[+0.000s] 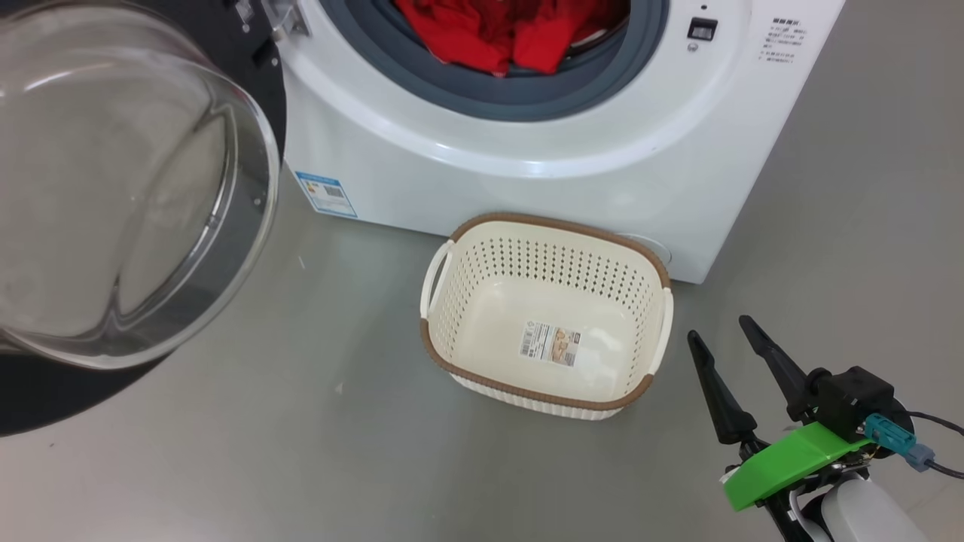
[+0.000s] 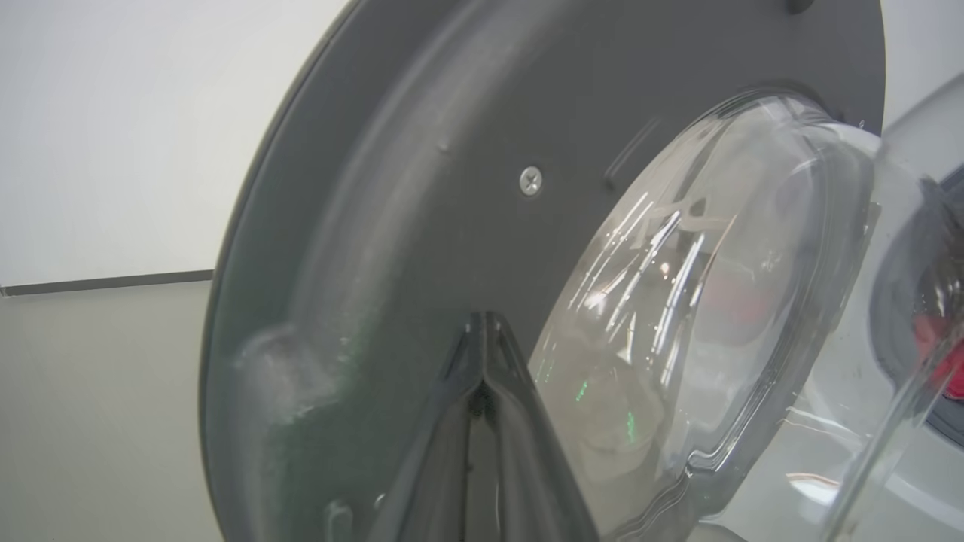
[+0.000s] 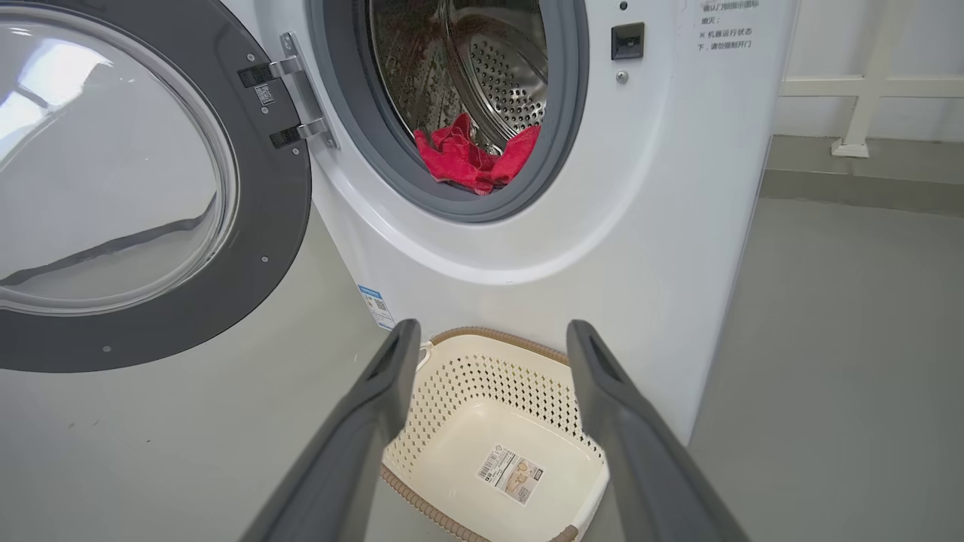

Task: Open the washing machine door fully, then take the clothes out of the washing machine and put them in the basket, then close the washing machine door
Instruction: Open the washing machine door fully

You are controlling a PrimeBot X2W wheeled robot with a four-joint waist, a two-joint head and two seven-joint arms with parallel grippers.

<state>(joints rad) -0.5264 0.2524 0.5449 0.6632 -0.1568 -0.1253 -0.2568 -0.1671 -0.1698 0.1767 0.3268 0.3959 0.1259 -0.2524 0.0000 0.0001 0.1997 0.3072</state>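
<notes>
Open washing machine door (image 1: 151, 188), red clothes (image 1: 482, 34) inside
The right gripper (image 1: 718, 327) gapes empty near the cream basket (image 1: 527, 220); the left gripper (image 2: 482, 322), pinched shut on nothing, faces the door's dark ring; the clothes lie crumpled behind the grey seal of the washing machine (image 1: 527, 177).

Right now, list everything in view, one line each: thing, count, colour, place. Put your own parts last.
washing machine: one, white, on the floor straight ahead
washing machine door: one, black ring with clear glass bowl, swung open at the machine's left
clothes: one heap, piece count unclear, red, in the drum at the opening's lower edge
basket: one, cream with brown rim, on the floor in front of the machine
sticker: one, pale, on the basket's bottom
blue label: one, blue, on the machine's lower left corner
floor: grey
left claw: one, dark, shut, pointing at the door's inner face
right claw: one, dark, open, right of the basket
</notes>
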